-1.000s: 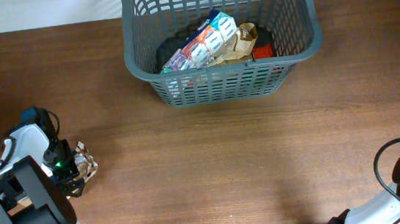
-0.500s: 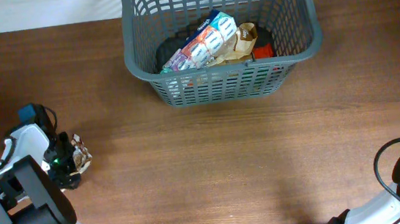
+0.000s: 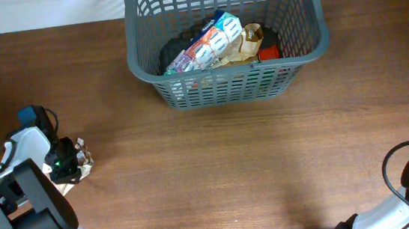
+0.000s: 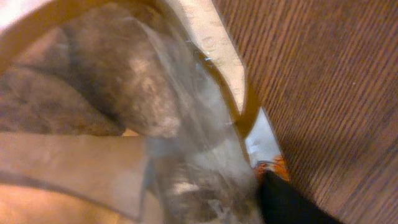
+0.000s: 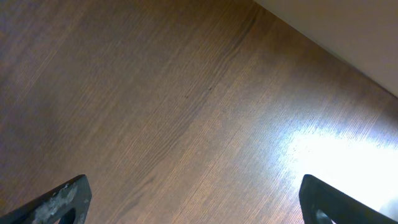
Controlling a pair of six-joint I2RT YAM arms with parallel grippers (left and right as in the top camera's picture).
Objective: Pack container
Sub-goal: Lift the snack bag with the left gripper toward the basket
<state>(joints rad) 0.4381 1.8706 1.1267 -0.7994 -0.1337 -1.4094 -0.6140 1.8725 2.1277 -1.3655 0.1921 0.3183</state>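
Left gripper (image 3: 68, 162) has moved in over the packet (image 3: 81, 157) at the table (image 3: 233, 172) left side, jaws narrowing but grip can't tell; right gripper (image 5: 193, 200) jaws wide open and idle; basket (image 3: 316, 50), far-centre, likely gets the packet next.

— Where is the basket (image 3: 224, 88) on your screen?

— At the far edge of the bench (image 3: 233, 172), a little right of the middle. Inside it I see a carton (image 3: 213, 42) lying slantwise, with a paper bag (image 3: 249, 41) just to its right.

— And the loose packet (image 3: 83, 162)?

— Near the left edge on my side of the bench, well apart from the basket. My left fingers (image 3: 62, 160) are right at it, on its left. My right fingers (image 5: 62, 196) hang over the bench, off at the near right corner.
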